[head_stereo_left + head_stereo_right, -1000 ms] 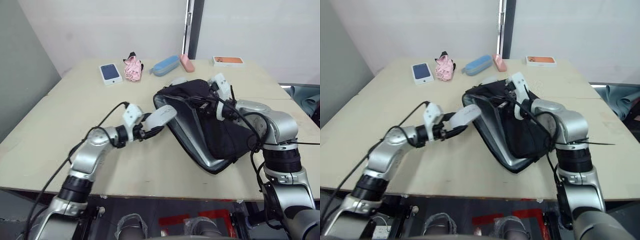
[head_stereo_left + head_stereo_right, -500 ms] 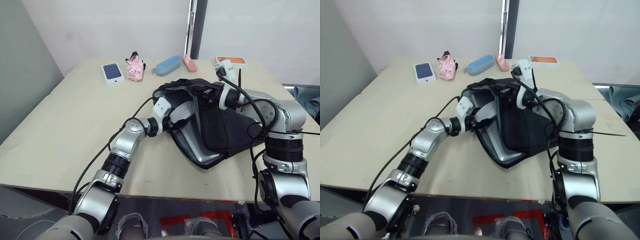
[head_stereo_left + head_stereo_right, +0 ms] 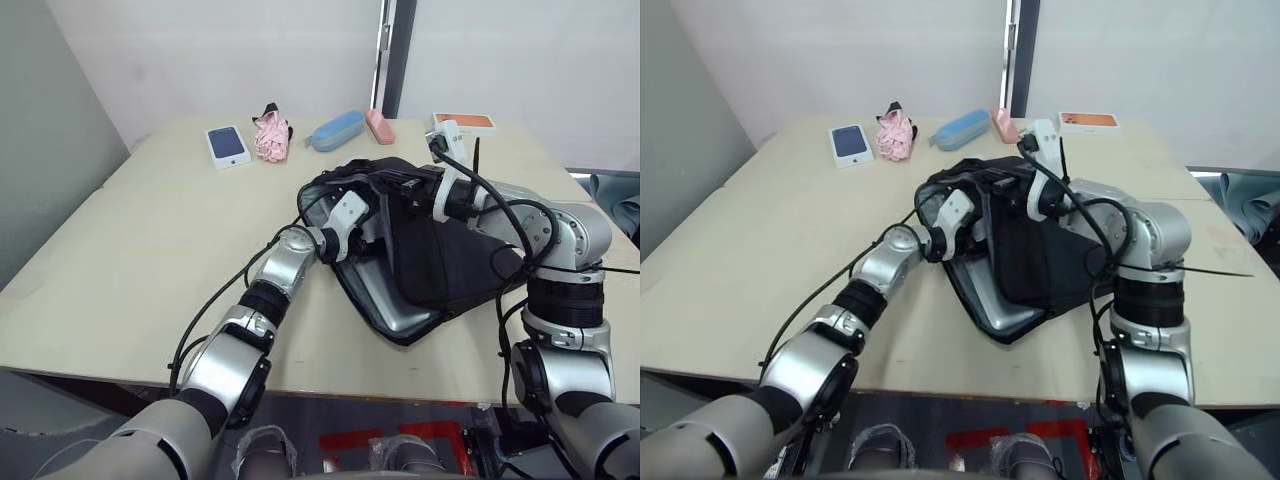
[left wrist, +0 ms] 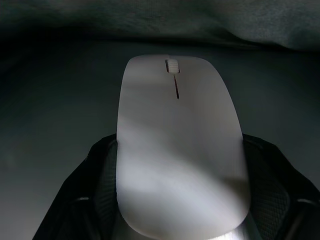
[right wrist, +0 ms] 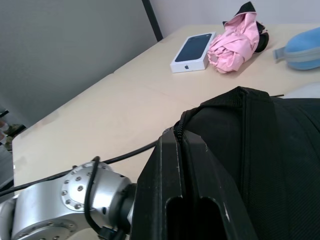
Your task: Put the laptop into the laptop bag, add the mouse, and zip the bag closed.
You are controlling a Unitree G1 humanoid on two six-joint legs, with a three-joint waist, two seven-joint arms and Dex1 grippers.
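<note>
The black laptop bag lies at the table's middle right with its mouth facing left. My right gripper is shut on the bag's upper zipper edge and holds that flap raised. Inside, the silver-grey laptop shows along the lower rim. My left gripper reaches into the opening under the flap. In the left wrist view it is shut on the flat white mouse, whose sides sit between the two black fingers, with the dark bag interior all around.
Along the far edge stand a white phone box, a pink cloth bundle, a blue case, a pink case and an orange-topped box. Bare tabletop spreads left of the bag.
My left gripper has carried the mouse rightward from beside the bag into its open mouth. My right gripper has lifted the flap higher and kept hold of it.
</note>
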